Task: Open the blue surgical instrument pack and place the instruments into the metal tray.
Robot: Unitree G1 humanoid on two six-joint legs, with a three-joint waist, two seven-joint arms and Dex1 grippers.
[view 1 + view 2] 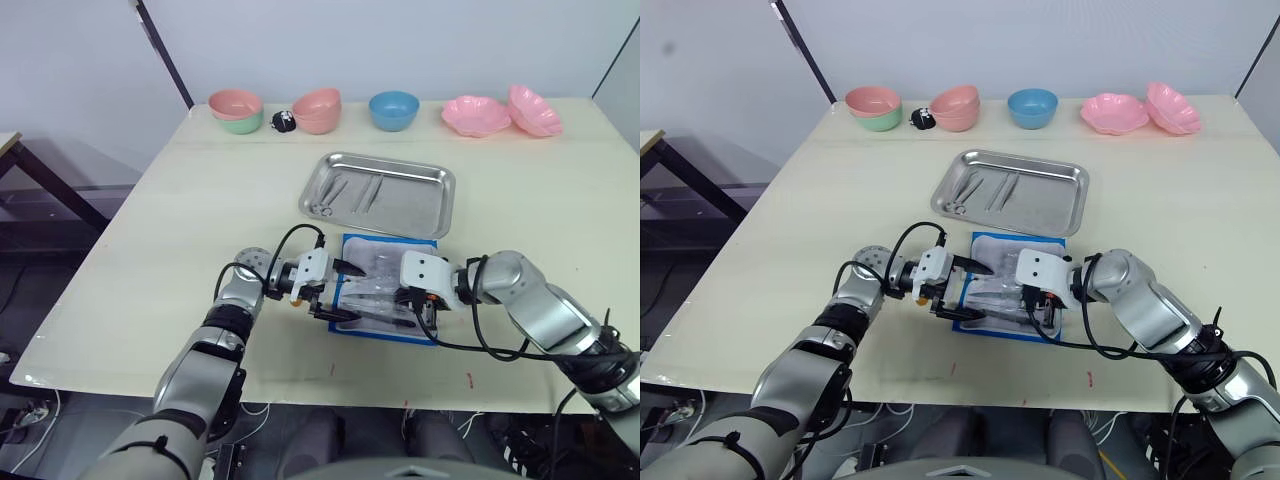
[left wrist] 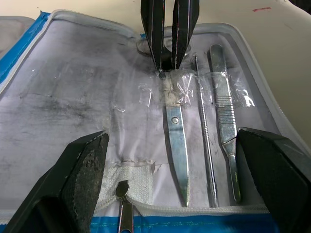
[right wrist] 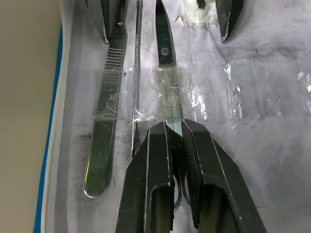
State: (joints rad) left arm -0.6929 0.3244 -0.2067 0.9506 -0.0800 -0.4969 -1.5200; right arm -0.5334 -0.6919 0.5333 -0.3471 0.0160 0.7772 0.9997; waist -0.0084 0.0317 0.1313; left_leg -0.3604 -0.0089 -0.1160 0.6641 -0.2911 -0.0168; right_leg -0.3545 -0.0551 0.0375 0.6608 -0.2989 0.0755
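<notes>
Blue surgical instrument pack [image 1: 388, 290] is laid open near the table's [image 1: 120, 270] front edge, just before the shiny metal tray [image 1: 420, 205]. Three slim steel instruments [image 2: 209, 141] are seen under crinkled clear tape. The scissors [image 2: 177, 141] are pinched by the right gripper [image 3: 176, 133]. The left gripper [image 2: 170, 170] is spread wide, empty.
</notes>
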